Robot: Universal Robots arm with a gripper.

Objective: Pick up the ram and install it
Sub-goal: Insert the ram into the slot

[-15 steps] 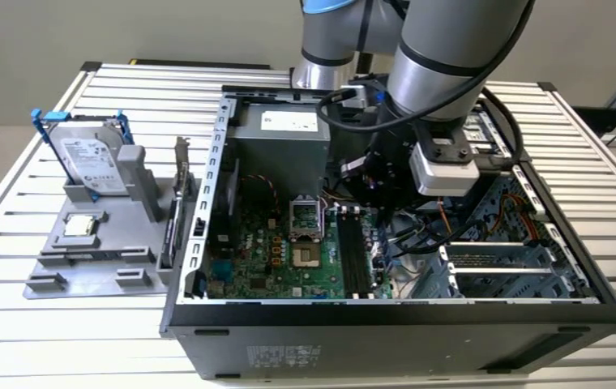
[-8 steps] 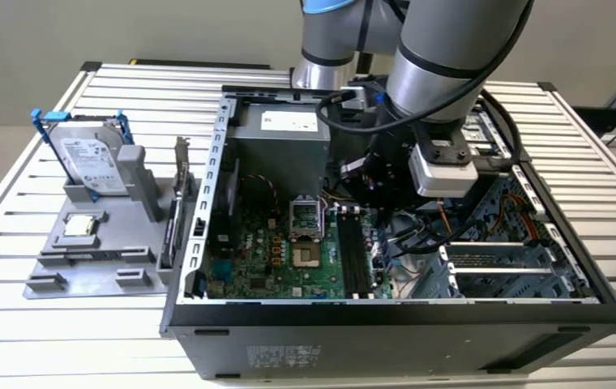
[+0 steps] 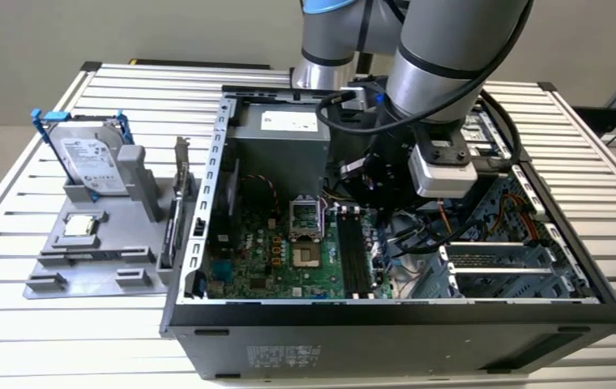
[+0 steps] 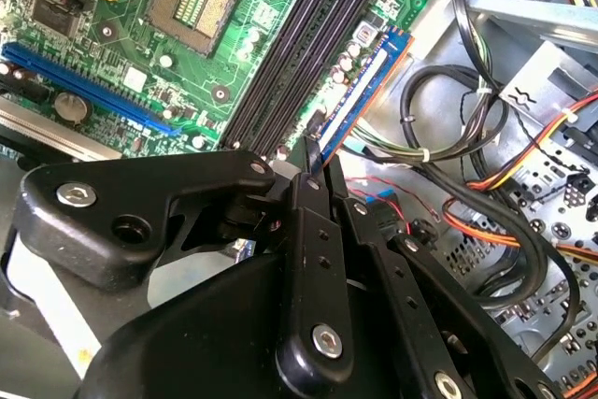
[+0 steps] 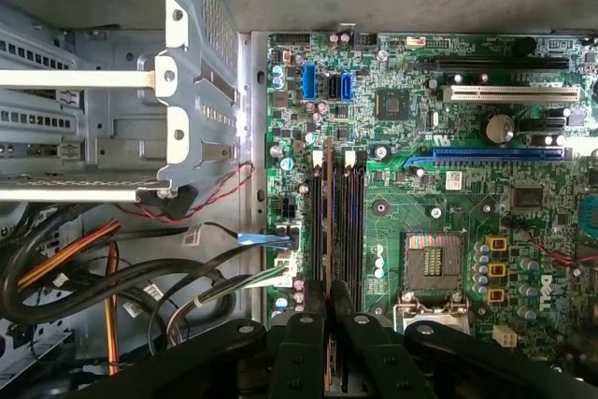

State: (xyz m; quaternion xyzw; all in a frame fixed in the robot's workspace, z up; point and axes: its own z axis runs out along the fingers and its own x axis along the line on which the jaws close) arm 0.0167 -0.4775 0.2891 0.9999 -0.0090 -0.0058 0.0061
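Closest to us in both wrist views, the gripper (image 5: 328,310) has its black fingers (image 4: 311,195) clenched on the ram (image 5: 328,221), which stands on edge as a thin stick with an orange-brown rim. In the first wrist view we see it lying along the memory slots (image 5: 348,221) on the green motherboard (image 5: 420,137), just beside the empty black ones (whether it is seated in its own slot or only resting above it, we cannot tell). In the second wrist view the ram (image 4: 360,105) runs away from the fingertips next to the same dark slots.

Beyond that sit the open processor socket (image 5: 432,259) and a blue expansion slot (image 5: 495,153). On the other side a bundle of black and orange cables (image 5: 84,273) crowds the drive cage (image 5: 192,63).

Farther off, in the exterior view, the arm reaches down into the open computer case (image 3: 395,320), which lies on a slatted table (image 3: 27,203). A grey tray (image 3: 91,259) towards the exterior view's left holds a hard drive (image 3: 91,162).

Our worry is alignment. If the stick is tilted or its notch is off, pressing could jam it, bend it or stress the board. The loose cables lie close enough to snag the fingers.
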